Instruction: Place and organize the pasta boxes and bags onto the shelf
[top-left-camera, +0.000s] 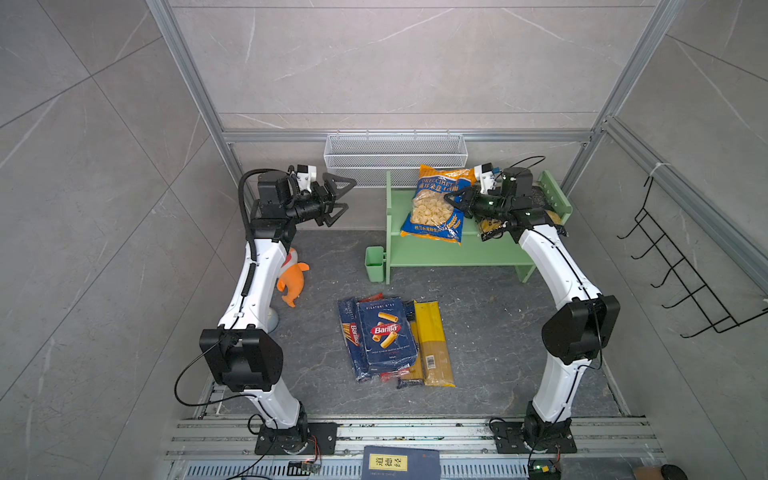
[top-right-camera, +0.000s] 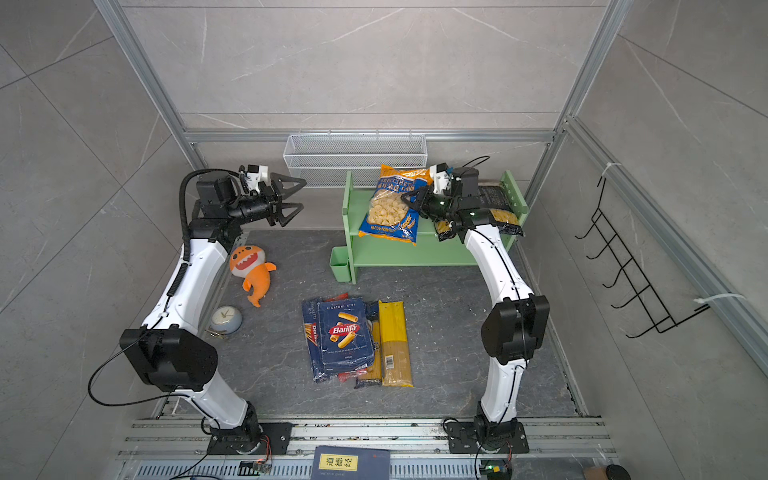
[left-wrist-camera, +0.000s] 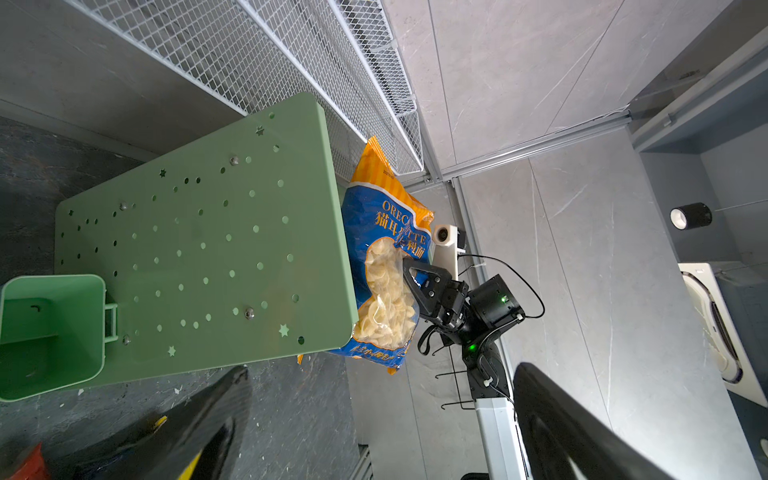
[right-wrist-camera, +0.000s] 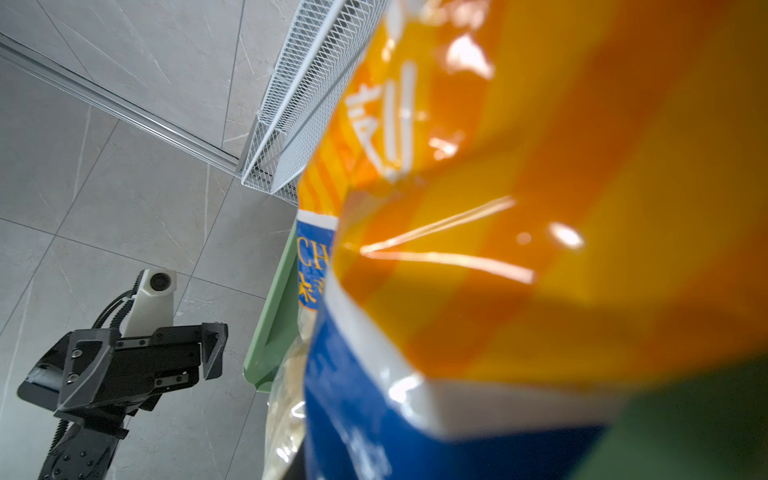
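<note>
The orange-and-blue orecchiette bag (top-left-camera: 436, 208) (top-right-camera: 392, 210) leans upright on the top tier of the mint-green shelf (top-left-camera: 424, 253). My right gripper (top-left-camera: 455, 199) (left-wrist-camera: 411, 274) is shut on its right edge, and the bag fills the right wrist view (right-wrist-camera: 519, 249). A black-and-clear penne bag (top-right-camera: 505, 216) lies on the shelf under my right arm. On the floor a Barilla rigatoni box (top-left-camera: 388, 332) tops a long Barilla spaghetti pack (top-left-camera: 351, 336), a yellow pack (top-left-camera: 434, 345) and a red pack (top-left-camera: 370, 297). My left gripper (top-left-camera: 343, 197) (left-wrist-camera: 374, 424) hangs open in the air left of the shelf.
A white wire basket (top-left-camera: 395, 153) hangs behind the shelf, and a small green cup (top-left-camera: 374, 264) on its left side. A black hook rack (top-left-camera: 681, 266) is on the right wall. An orange plush (top-right-camera: 253, 270), a clock (top-right-camera: 225, 319) and a blue book (top-left-camera: 401, 463) lie nearby.
</note>
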